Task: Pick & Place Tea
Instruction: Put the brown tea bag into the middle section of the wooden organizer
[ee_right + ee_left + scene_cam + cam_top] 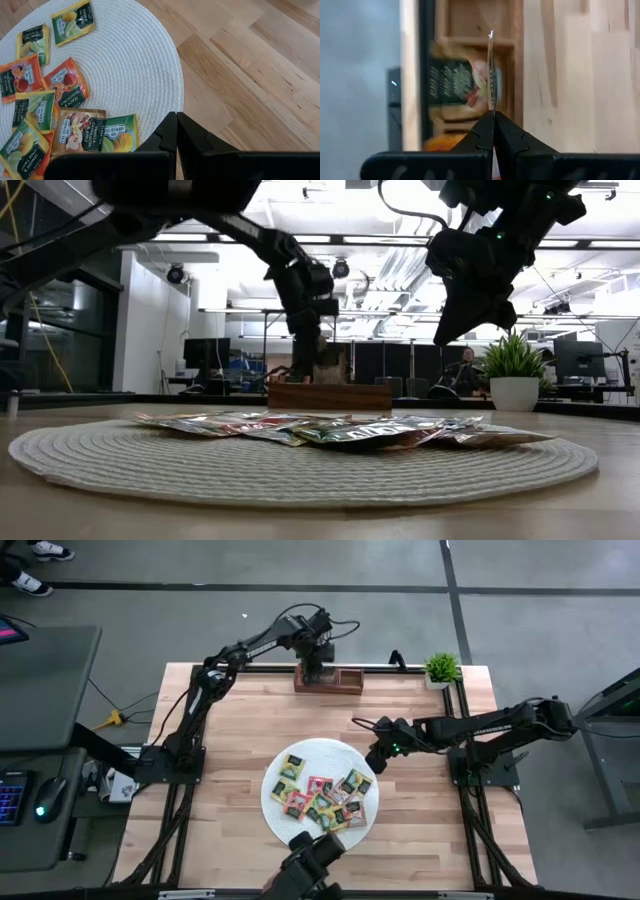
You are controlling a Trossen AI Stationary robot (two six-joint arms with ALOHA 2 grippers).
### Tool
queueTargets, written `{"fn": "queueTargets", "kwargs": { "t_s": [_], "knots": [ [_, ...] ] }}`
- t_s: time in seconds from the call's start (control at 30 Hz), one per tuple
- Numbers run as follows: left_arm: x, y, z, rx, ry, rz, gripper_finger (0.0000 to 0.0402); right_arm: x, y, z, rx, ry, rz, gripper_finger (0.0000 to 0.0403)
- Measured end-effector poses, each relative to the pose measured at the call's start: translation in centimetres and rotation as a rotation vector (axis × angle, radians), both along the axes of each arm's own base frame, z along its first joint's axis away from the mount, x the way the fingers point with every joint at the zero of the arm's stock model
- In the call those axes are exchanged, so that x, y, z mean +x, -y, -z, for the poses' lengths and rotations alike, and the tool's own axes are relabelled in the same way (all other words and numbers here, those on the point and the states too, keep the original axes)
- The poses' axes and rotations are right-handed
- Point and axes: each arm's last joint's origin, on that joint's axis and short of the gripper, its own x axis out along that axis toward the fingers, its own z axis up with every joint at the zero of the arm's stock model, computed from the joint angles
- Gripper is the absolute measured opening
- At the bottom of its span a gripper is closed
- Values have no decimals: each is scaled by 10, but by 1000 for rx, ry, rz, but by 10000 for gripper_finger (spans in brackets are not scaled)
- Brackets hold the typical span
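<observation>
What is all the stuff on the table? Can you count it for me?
tea packets: about a dozen, red, orange, yellow and green, lying on the mat
held packet: one, seen edge-on, above the tray
mat: one, white, round, woven, near the table's front middle
tray: one, brown wood, at the table's far edge, at least one packet already inside
plant: one, green in a white pot, far right corner
table: one, light wood
left gripper: one, dark, shut on the held packet over the tray
right gripper: one, dark, shut, empty, by the mat's right edge

Overhead, table-level, two wrists — mat (320, 790) in three
</observation>
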Motion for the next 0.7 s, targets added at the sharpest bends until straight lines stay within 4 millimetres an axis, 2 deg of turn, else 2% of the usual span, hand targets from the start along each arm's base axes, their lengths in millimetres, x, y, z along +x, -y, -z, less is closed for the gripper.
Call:
{"fn": "queueTargets", "kwargs": {
  "t_s": [0.13,0.5,0.7],
  "knots": [
    [1,-1,9,-15,-33,-4,0,0,0,0,-3,5,2,0],
    [8,-1,-1,89,-17,-6,4,0,0,0,-4,5,2,0],
    [7,0,-1,80,-24,-1,65,0,0,0,-10,5,2,0]
  ]
}}
